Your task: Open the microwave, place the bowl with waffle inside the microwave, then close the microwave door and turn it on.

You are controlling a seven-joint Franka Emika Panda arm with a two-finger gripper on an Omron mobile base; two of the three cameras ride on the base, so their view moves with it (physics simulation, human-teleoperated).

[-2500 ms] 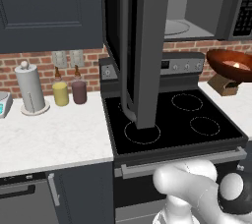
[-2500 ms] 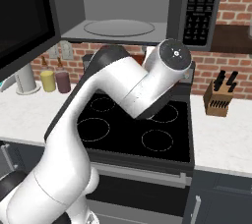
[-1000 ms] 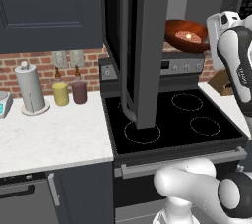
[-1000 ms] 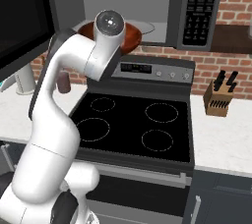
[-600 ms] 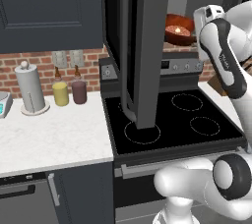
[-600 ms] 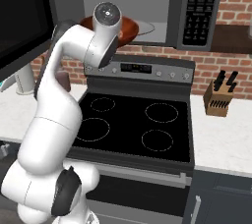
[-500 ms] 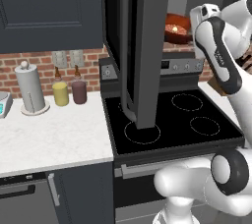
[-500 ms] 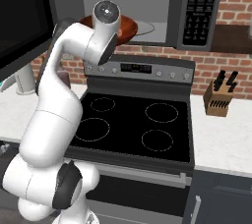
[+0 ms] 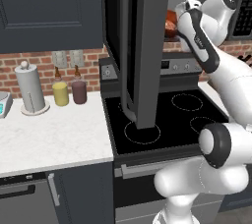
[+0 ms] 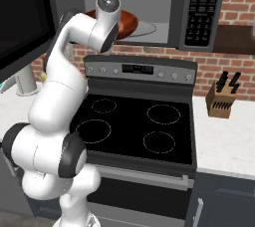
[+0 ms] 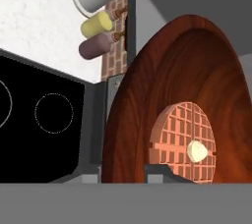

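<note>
1 reddish-brown bowl (image 10: pixel 124 22) sits in the open mouth of the microwave (image 10: pixel 164 9), above the stove (image 10: pixel 134 121), with the arm's wrist raised beside it on its left. In the left base view the bowl (image 9: pixel 170 23) shows as a sliver between the swung-out microwave door (image 9: pixel 140 46) and the white arm. The door stands wide open, edge-on to that camera, hanging out over the front left burner. In the right base view the door (image 10: pixel 25 17) is the dark panel at the far left.

Close up, the bowl (image 11: pixel 182 105) is tipped steeply toward the lens, and 1 round orange-tan waffle (image 11: pixel 182 142) lies in its bottom with a pale dab on top. The gripper (image 11: pixel 160 171) is at the bowl's near rim; its jaws are partly closed and seem to pinch that rim, though the contact itself is too cropped to be sure.

On the white counter (image 9: pixel 54 139) left of the stove stand a paper towel roll (image 9: pixel 29 90) and 2 bottles (image 9: pixel 61 90). A knife block (image 10: pixel 222 99) sits to the stove's right.
</note>
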